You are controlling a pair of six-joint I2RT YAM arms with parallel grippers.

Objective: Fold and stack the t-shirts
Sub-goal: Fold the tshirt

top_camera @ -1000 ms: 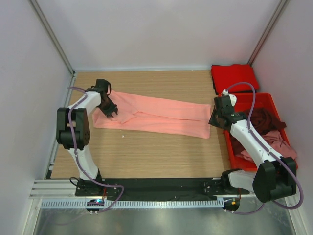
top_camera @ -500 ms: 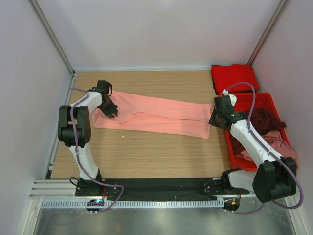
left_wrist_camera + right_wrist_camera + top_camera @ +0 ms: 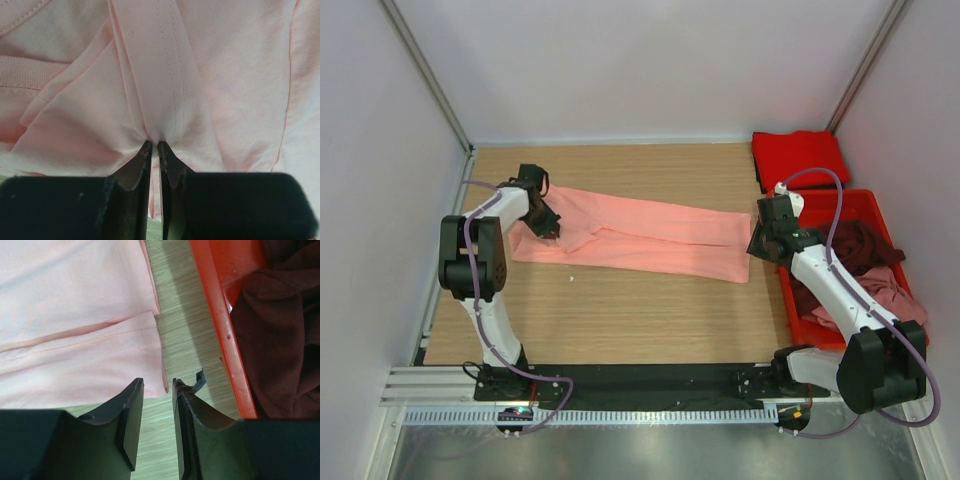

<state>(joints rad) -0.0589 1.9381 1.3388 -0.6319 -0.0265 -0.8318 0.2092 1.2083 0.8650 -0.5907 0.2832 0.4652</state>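
The red bin (image 3: pixel 868 203) stood at the right edge of the table (image 3: pixel 620 310); inside it lay the dark maroon t-shirt (image 3: pixel 860 245), bunched toward the far end, and the dusty pink t-shirt (image 3: pixel 892 297), crumpled at the near end; the bright red t-shirt (image 3: pixel 800 157) lay folded on the table just behind the bin. The salmon-pink t-shirt (image 3: pixel 640 235) was stretched out in a long band across the table, outside the bin. The left tool (image 3: pixel 546 226) sat at the band's left end, its fingers pressed together on a raised fold of the cloth. The right tool (image 3: pixel 762 246) hovered at the band's right end, beside the bin's wall; its fingers stood a narrow gap apart with nothing between them, the shirt's hem corner just past the tips.
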